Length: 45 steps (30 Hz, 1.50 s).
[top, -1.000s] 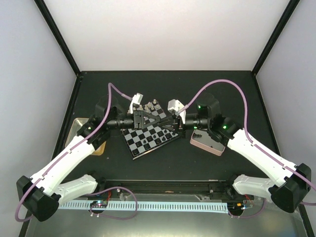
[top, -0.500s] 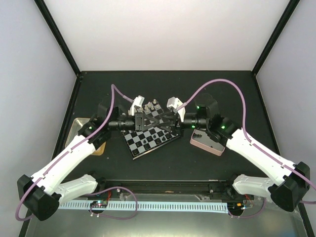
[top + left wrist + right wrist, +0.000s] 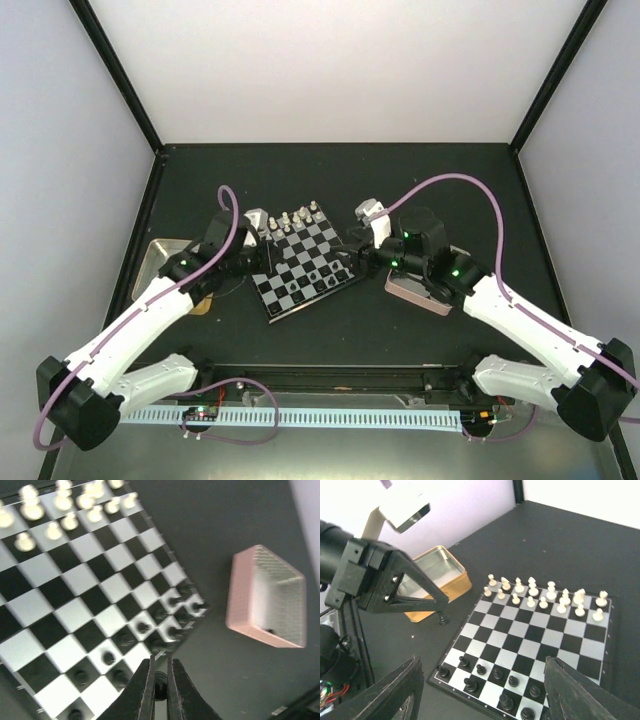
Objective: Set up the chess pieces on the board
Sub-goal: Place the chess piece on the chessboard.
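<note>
The left arm [image 3: 140,320] and right arm [image 3: 520,315] stretch forward and bend inward toward each other, the left end effector [image 3: 160,679] angled down with its fingers pinched on a black chess piece [image 3: 160,688] (tips nearly meeting), the right end effector [image 3: 348,250] held low with fingers spread wide.
</note>
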### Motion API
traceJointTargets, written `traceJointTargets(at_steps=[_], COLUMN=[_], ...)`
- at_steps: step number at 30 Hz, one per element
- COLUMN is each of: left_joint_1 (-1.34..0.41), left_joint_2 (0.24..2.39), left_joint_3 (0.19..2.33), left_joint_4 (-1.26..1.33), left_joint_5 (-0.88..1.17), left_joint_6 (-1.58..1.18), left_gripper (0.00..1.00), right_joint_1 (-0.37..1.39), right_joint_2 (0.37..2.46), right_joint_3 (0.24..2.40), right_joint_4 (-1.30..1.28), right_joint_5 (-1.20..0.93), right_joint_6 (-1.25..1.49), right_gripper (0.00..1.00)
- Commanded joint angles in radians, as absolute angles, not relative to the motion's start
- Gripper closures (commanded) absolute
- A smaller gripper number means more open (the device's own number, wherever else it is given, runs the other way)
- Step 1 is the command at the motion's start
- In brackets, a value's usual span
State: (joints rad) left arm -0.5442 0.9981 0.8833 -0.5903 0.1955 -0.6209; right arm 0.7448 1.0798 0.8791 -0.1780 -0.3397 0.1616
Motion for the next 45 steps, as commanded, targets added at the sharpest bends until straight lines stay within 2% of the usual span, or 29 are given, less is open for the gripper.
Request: traceJointTargets(at_steps=[1,12,33,45], left_joint_1=[-0.538,-0.538,-0.538,-0.538], left_joint_2=[1.035,1.11,1.235,1.196], left_joint_3=[0.824,0.689,0.603,0.614], left_joint_4=[-0.641,-0.598,-0.476,-0.516], left_joint_5=[0.001,-0.087,-0.011,-0.015], left_joint_6=[-0.58,-0.634,-0.657,-0.66], left_gripper=[0.98,0.98,0.98,0.78], right_joint_1=[0.748,0.749,0.748,0.748], right_joint_2=[1.082,1.14,1.168,1.167], right_joint_3=[0.858,0.862,0.876,0.885], right_joint_4=[-0.141,-0.149,-0.172,-0.19], right_joint_5=[-0.224,-0.185,-0.17,-0.153], right_joint_6=[0.258,0.302,0.31,0.316], right_gripper=[0.33,0.33,0.33,0.33])
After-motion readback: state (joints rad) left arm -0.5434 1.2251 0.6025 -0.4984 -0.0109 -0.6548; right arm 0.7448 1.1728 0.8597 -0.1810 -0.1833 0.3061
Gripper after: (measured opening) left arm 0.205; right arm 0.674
